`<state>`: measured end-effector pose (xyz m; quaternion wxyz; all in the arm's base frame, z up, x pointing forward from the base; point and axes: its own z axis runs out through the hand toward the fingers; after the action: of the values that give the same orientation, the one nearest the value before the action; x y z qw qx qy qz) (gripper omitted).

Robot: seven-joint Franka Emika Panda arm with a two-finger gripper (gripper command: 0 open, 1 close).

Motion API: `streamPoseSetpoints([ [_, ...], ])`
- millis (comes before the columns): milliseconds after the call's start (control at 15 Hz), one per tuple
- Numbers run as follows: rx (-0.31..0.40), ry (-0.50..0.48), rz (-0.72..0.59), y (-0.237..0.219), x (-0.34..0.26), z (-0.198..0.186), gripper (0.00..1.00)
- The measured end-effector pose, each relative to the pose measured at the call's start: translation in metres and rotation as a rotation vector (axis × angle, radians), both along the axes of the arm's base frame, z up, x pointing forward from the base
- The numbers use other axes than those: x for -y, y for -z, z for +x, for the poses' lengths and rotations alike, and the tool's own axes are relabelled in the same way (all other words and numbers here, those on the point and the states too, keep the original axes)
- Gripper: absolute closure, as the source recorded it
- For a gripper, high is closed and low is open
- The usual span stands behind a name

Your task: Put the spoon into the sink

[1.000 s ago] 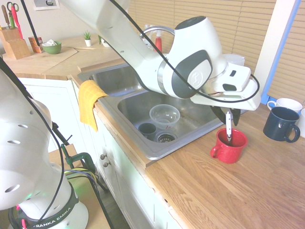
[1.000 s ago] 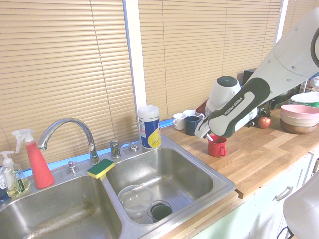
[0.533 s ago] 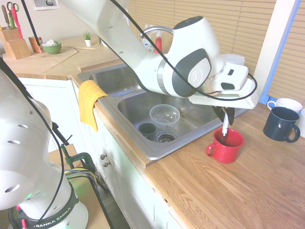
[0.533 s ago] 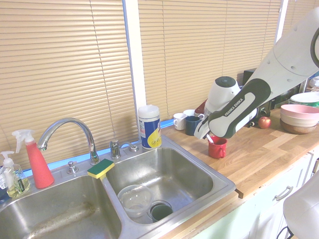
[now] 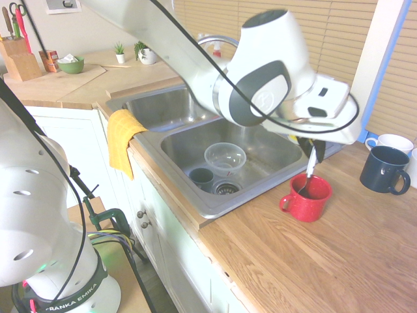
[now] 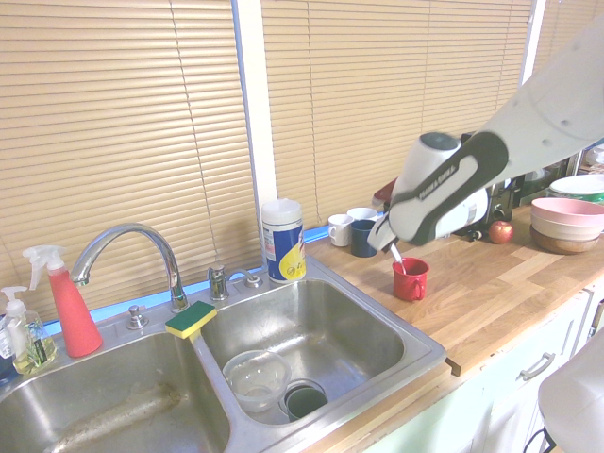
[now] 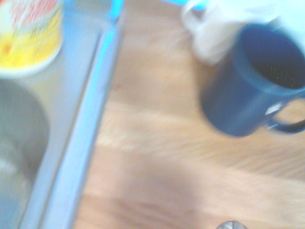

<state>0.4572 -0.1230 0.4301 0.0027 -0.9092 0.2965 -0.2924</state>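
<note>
My gripper point(image 5: 313, 149) is shut on the top of the whitish-silver spoon point(image 5: 307, 175), which hangs nearly upright with its bowl still inside the red mug point(image 5: 305, 197) on the wooden counter. From the other side the spoon point(image 6: 397, 257) shows as a thin sliver above the red mug point(image 6: 411, 279), under the gripper point(image 6: 391, 245). The two-basin steel sink point(image 5: 254, 140) lies just beside the mug; its nearer basin holds a clear bowl point(image 5: 225, 157) and a dark cup point(image 5: 201, 177). The sink point(image 6: 330, 321) fills the lower left of the second exterior view.
A navy mug point(image 5: 383, 169) and a white mug point(image 5: 393, 143) stand on the counter beyond the red one; the navy mug point(image 7: 252, 81) is in the upper right of the wrist view. A yellow cloth point(image 5: 122, 137) hangs over the sink's front. A wipes canister point(image 6: 282, 240), faucet point(image 6: 132, 247) and sponge point(image 6: 191, 319) line the sink's back.
The fingers have closed on the spoon's handle and the hand has risen slightly, with the spoon's bowl still inside the red mug. The mug has shifted slightly toward the sink.
</note>
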Motion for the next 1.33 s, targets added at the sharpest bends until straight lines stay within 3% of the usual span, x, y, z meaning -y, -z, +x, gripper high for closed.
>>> streamPoseSetpoints([
  [333, 0.087, -0.011, 0.027, -0.074, -0.004, -0.021, 1.00],
  [600, 0.079, -0.156, -0.068, -0.084, -0.101, -0.014, 1.00],
  [933, -0.028, -0.318, -0.306, -0.001, -0.266, -0.030, 1.00],
  [1333, -0.290, -0.287, -0.433, 0.116, -0.288, -0.010, 1.00],
])
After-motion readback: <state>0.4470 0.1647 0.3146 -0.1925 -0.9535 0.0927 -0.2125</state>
